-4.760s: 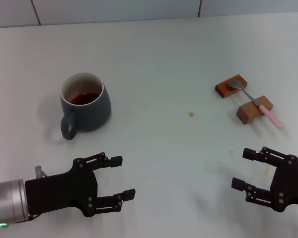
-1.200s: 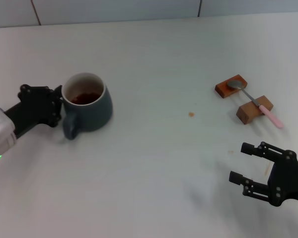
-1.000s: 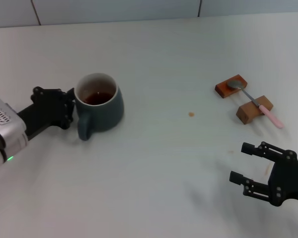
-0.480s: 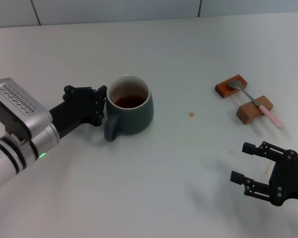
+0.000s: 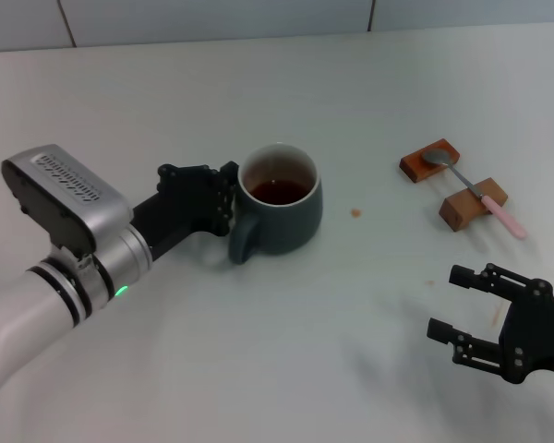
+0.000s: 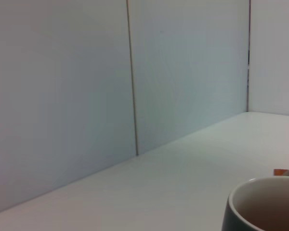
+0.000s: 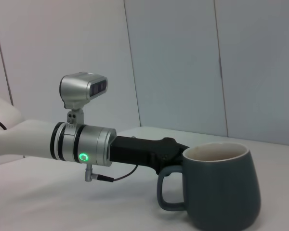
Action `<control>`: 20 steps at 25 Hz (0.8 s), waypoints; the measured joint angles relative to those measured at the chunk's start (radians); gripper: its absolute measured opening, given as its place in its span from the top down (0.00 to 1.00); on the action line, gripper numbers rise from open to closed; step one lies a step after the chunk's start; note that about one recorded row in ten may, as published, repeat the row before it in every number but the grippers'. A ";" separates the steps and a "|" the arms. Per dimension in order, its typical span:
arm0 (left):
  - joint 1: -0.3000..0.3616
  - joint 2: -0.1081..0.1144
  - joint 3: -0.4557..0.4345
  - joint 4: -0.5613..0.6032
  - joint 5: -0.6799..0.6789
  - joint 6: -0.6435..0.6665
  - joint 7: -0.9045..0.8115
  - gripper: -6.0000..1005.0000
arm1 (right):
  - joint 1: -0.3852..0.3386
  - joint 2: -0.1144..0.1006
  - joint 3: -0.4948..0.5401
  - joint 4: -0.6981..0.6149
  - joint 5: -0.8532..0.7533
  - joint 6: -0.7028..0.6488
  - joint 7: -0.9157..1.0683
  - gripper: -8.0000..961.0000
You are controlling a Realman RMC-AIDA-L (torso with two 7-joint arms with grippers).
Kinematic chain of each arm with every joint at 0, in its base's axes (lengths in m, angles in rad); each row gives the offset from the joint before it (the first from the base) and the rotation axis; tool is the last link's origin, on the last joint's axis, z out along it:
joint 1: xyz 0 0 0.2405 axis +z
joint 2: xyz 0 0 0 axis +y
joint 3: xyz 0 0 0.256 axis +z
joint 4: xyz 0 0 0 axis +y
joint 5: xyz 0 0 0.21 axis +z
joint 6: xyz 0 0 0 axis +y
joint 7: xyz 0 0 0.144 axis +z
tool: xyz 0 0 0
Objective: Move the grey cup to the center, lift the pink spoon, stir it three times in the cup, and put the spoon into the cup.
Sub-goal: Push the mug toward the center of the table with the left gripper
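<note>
The grey cup (image 5: pixel 282 217) stands upright near the table's middle with dark brown liquid inside. My left gripper (image 5: pixel 229 198) is against its left side at the handle and pushes it with closed fingers. The cup's rim shows in the left wrist view (image 6: pixel 260 202). The right wrist view shows the cup (image 7: pixel 221 192) with the left gripper (image 7: pixel 176 151) meeting it just above the handle. The pink spoon (image 5: pixel 485 196) lies across two wooden blocks at the right, bowl toward the back. My right gripper (image 5: pixel 446 303) is open and empty near the front right.
Two brown wooden blocks (image 5: pixel 429 159) (image 5: pixel 471 205) carry the spoon at the right. A small brown spot (image 5: pixel 355 212) marks the table between the cup and the blocks. A tiled wall runs along the table's far edge.
My left gripper has moved from the front to the cup's handle side and pushed the cup rightward from the left to the table's middle. The right gripper and the spoon have stayed put.
</note>
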 joint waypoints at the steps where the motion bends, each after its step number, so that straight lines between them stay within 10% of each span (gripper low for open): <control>1: -0.003 0.000 -0.003 -0.007 0.001 -0.005 0.001 0.96 | 0.000 0.000 0.000 0.000 0.000 0.000 0.000 0.22; 20: -0.079 0.000 -0.067 -0.122 0.016 -0.077 0.005 0.95 | 0.016 0.003 0.000 0.003 -0.005 -0.005 0.000 0.22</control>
